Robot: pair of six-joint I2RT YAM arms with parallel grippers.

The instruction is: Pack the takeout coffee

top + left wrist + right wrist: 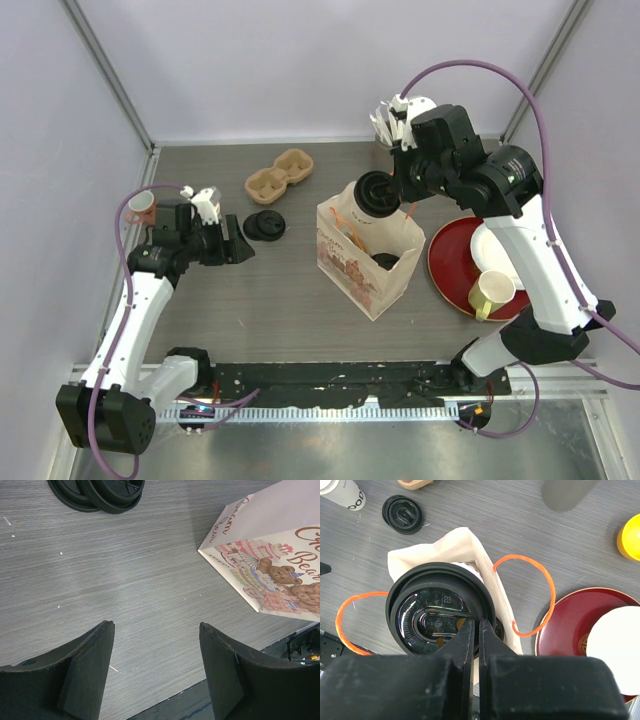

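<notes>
Lidded cup held over the paper bag
Right tool seemingly clenched on the lid's rim for lowering in; left tool released, idle above the bench

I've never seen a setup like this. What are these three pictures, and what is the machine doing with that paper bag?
These are two robot arms bolted to a table. One picture looks down from above; the other two come from a camera on each wrist. The right gripper is shut on the rim of the black lid of the takeout coffee, holding it over the open paper bag. The left gripper is open and holds nothing, above bare table near the bag. Also on the table: spare black lids, a cardboard cup carrier, a red plate and a yellow mug.
</notes>
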